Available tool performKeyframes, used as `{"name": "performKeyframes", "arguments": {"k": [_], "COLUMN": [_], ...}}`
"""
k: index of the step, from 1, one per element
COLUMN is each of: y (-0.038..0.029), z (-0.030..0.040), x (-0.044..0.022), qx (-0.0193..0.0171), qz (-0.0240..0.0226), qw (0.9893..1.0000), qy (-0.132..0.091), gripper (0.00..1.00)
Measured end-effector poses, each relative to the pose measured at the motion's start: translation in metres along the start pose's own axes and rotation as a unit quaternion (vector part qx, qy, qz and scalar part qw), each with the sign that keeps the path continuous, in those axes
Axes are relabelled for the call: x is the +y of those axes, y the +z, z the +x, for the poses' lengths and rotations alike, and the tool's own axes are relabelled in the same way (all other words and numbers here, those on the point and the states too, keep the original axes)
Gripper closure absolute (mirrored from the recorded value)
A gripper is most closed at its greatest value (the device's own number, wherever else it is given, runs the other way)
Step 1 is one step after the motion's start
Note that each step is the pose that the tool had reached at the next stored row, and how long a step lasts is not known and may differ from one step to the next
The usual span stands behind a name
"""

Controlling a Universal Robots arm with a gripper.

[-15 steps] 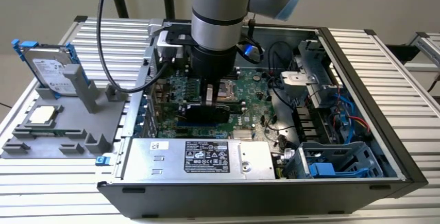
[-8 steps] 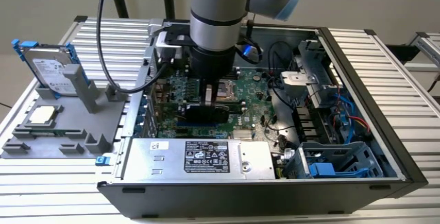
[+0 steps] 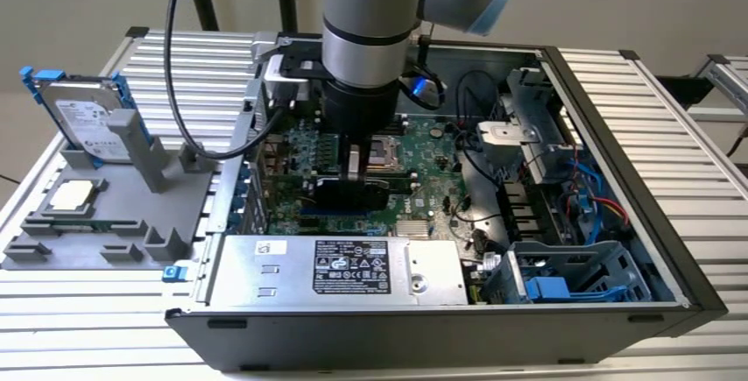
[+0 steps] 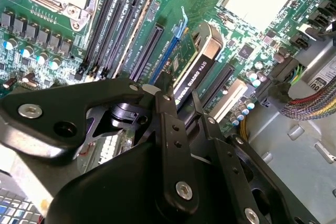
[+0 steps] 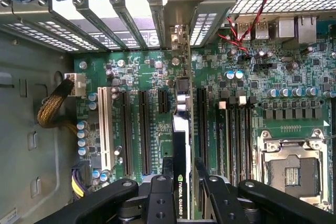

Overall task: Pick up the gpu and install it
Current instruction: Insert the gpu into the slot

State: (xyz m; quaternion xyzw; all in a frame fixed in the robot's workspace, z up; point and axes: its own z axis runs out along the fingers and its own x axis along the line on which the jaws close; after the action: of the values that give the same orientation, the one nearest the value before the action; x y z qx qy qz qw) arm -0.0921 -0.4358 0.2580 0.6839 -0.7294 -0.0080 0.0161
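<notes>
Here the claw point(image 5: 181, 195) is clamped on the gpu point(image 5: 181, 129), holding it on edge among the long slots of the green board point(image 5: 252, 87). The arm point(image 3: 364, 39) reaches straight down into the open computer case point(image 3: 608, 162). Slots crowd both sides; the card's lower edge seems hidden.

Open computer case point(image 3: 654, 223) lay on worktop point(image 3: 654, 74), motherboard point(image 3: 439, 166) flat inside. Power supply point(image 3: 339, 267) sat along case's near edge; drive cage point(image 3: 573, 280) filled its near corner at exterior view's right. Arm reached down into case centre. Gripper point(image 5: 181, 182) stood over motherboard, gpu point(image 5: 180, 145) upright on edge between its fingers, among expansion slots point(image 5: 143, 129), CPU socket point(image 5: 294, 174) to one side. Fixture tray point(image 3: 88, 223) lay beside case, toward worktop's edge at exterior view's left; hard drive point(image 3: 84, 118) stood upright at tray's far end, cpu chip point(image 3: 73, 194) flat in tray's middle.
</notes>
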Motion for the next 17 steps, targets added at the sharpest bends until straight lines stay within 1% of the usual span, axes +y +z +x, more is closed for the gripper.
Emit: {"name": "performKeyframes", "arguments": {"k": [4, 7, 9, 17], "y": [0.0001, 0.0004, 0.0002, 0.0017], "z": [0.0, 0.0016, 0.0033, 0.0037], "x": [0.0, -0.0001, -0.0002, -0.0003], "qx": [-0.0001, -0.0005, -0.0002, 0.0], "qz": [0.0001, 0.0002, 0.0001, 0.0], "qw": [1.0, 1.0, 1.0, 1.0], "qy": [0.0, 0.0, 0.0, 0.0], "gripper": [1.0, 1.0, 1.0, 1.0]}}
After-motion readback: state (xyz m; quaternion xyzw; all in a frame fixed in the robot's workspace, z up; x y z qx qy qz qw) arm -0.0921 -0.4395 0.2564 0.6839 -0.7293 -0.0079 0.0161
